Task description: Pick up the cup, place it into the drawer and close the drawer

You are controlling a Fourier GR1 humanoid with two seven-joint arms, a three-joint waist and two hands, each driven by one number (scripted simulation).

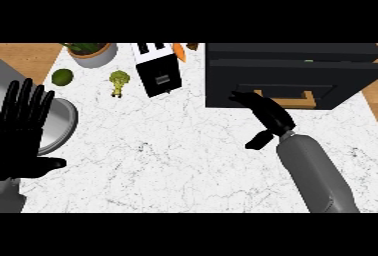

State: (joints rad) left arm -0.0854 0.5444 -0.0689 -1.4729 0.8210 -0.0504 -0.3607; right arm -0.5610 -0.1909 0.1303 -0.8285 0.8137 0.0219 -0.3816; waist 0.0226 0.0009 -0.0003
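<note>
Left hand (26,131) open, fingers up; right hand (267,116) fingers straight against the dark drawer (284,75) front.

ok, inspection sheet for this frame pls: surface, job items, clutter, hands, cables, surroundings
Surface: white marbled counter, wood showing at the top left and right edges.
Job's things: black drawer unit at top right, tan handle on its front; cup not seen, and whether the drawer is fully shut cannot be told.
Clutter: potted plant, lime, broccoli, black-and-white box, carrot, grey round pot or bowl at left.
Hands: left hand open, fingers up, resting at the left edge; right hand with straight fingers at the drawer front.
Cables: nothing seen.
Surroundings: nothing seen.
</note>
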